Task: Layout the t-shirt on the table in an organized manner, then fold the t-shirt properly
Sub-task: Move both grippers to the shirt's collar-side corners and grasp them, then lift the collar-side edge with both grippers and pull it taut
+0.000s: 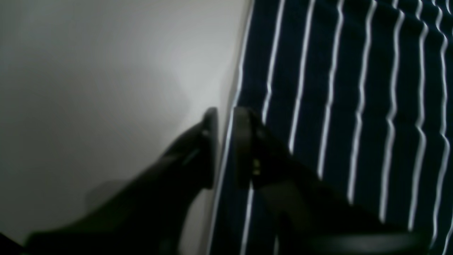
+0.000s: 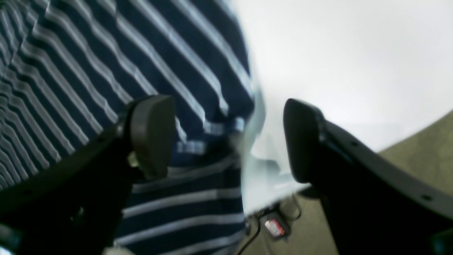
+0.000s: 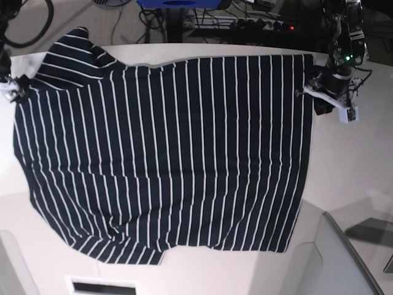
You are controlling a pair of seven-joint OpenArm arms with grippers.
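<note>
Clearly the t-shirt (image 3: 166, 153) lies spread on the desk (image 3: 350, 166). The right end effector (image 2: 226, 141) gapes wide astride its edge; the left end effector (image 1: 224, 148) stands narrow over the hem, grip uncertain. Any drag could rumple it. Blur hides contact, sleeves unclear

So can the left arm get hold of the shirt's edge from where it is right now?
Probably yes. The left gripper straddles the t-shirt edge, jaws slightly apart, one finger over fabric and one over bare table, with nothing between.
</note>
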